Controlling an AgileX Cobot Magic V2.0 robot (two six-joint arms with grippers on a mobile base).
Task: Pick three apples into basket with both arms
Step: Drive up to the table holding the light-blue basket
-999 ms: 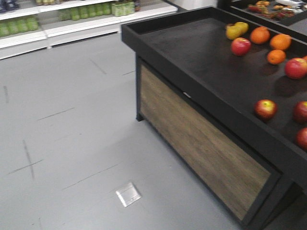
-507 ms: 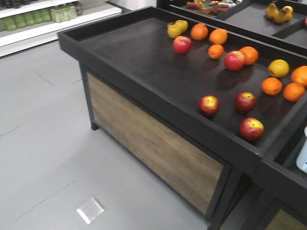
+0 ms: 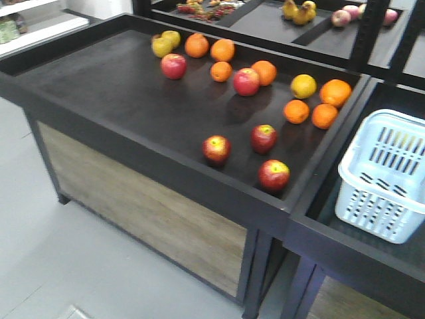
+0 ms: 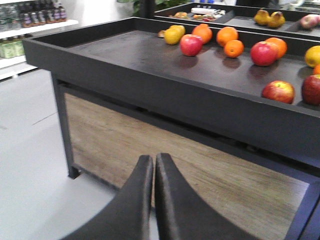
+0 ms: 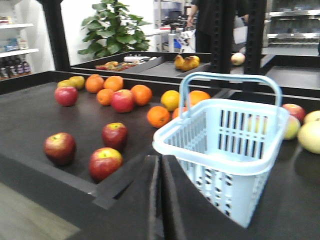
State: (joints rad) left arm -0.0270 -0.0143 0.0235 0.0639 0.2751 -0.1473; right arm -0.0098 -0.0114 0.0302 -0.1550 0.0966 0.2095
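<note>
Hazard: left gripper (image 4: 152, 172), right gripper (image 5: 160, 172) clenched, empty.
I risk grabbing oranges (image 3: 296, 111) (similar size) lying near the apples (image 3: 217, 149).

The apples (image 3: 216, 149) are dark red with yellow-green patches by the stem. The oranges (image 3: 297, 111) are bright orange; one blurred fruit (image 3: 303, 86) looks yellow, perhaps a lemon. The basket (image 3: 362, 199) is pale blue-white, slotted. The display table (image 3: 99, 73) is black, its front panel (image 3: 146, 206) brown wood-grain, the floor (image 3: 40, 252) grey.

The front view has swung rightward, and the basket (image 3: 382, 199) has come into sight just beyond the bench's (image 3: 119, 86) right edge.
</note>
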